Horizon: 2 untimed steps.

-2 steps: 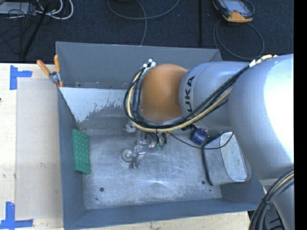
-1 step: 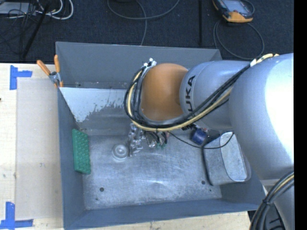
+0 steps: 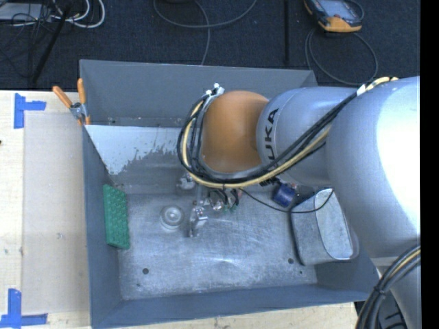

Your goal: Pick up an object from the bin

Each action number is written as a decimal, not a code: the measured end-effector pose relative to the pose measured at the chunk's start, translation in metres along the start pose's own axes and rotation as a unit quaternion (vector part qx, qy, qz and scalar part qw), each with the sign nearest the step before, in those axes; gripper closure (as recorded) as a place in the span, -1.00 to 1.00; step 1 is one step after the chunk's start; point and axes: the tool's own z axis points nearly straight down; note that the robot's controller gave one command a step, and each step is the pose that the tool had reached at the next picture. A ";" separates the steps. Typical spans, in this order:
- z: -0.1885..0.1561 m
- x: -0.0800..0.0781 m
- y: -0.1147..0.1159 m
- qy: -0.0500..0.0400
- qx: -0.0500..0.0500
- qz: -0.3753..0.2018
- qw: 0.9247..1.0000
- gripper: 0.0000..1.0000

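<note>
Round pale cap (image 3: 171, 216) lies left of centre on the floor of the grey metal bin (image 3: 206, 279), just beside my gripper (image 3: 197, 221). Whether my jaws are apart or together I cannot tell. Dark floor (image 3: 233, 40) lies beyond the bin. Inside are a grey-white flat pad (image 3: 322, 232) at the right, a green studded block (image 3: 115, 216) by the left wall, and a small blue thing (image 3: 282, 195) near the pad.

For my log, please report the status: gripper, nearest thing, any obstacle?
Gripper low over floor of bin, near middle. Nearest: small round clear cap, just beside it, toward green studded block. Nothing between them; blue thing lies apart.
</note>
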 end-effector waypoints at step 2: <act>-0.001 0.009 0.043 0.003 -0.001 -0.019 1.000 1.00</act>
